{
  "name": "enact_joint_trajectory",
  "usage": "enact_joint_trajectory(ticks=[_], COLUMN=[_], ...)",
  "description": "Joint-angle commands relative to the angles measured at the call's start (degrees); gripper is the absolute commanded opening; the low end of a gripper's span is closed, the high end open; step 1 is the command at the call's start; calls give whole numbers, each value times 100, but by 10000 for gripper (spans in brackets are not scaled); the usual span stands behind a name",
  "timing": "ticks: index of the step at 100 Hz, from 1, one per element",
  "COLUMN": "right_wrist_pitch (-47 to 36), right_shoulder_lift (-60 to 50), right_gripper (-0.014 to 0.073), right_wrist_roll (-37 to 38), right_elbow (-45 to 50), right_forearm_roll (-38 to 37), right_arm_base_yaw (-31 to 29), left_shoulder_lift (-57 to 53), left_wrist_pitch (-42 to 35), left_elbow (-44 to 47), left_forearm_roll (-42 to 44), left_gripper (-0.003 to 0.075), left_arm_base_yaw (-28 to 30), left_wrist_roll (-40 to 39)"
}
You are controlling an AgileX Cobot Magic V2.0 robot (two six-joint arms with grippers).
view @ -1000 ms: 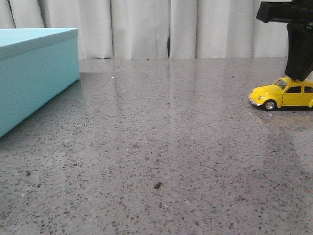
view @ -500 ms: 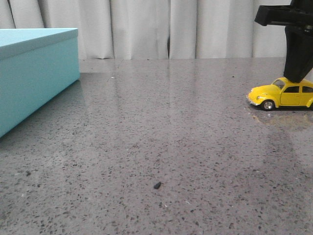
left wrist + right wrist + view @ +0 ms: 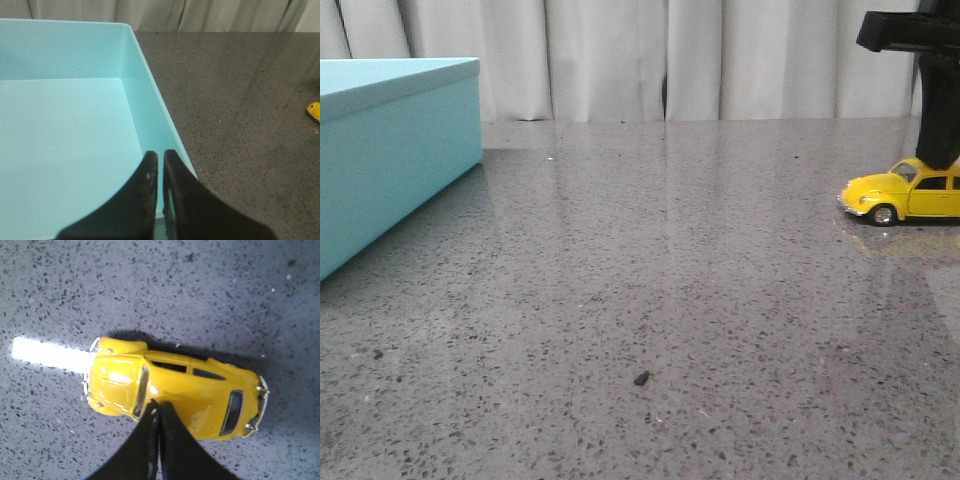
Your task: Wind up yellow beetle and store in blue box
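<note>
The yellow beetle [image 3: 905,195] stands on its wheels at the far right of the grey table, nose pointing left; its rear is cut off by the frame edge. My right gripper [image 3: 937,160] is shut, and its tips rest on the car's roof just behind the windscreen. The right wrist view shows the beetle [image 3: 175,382] from above, with the closed right gripper [image 3: 159,405] on it. The blue box [image 3: 390,170] stands at the far left. My left gripper [image 3: 161,155] is shut and empty, hovering over the near corner of the open box [image 3: 150,105]. The beetle's nose [image 3: 314,111] shows at that view's edge.
A small dark crumb [image 3: 641,379] lies on the speckled table in the front middle. Pale curtains [image 3: 620,60] hang behind the table's far edge. A bright strip of reflected light [image 3: 45,352] lies on the table by the car's nose.
The right gripper and the beetle under it have shifted to the right along the table, so more of the car is cut off by the frame edge. The box has not moved.
</note>
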Motion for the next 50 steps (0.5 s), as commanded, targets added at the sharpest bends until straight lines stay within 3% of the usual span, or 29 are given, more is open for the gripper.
enact_joint_trajectory(ticks=[1,25,50], right_wrist_pitch=[51,326,328], right_shoulder_lift=[-77,-77,-77], right_gripper=[-49,-49,-49], right_wrist_roll=[-10,92,92], right_elbow=[-98,-98,-98], right_forearm_roll=[-310,-848,-848], right_arm_base_yaw=[-115,-580,-954], left_shoulder_lift=[70,70,70], left_wrist_pitch=[-351,-351,-351], left_elbow=[-213,-213,-213], left_forearm_roll=[-161,-161,-161], left_gripper=[-19,-19,-19], left_arm_base_yaw=[-54,-54,-54], left_wrist_roll=[1,1,1])
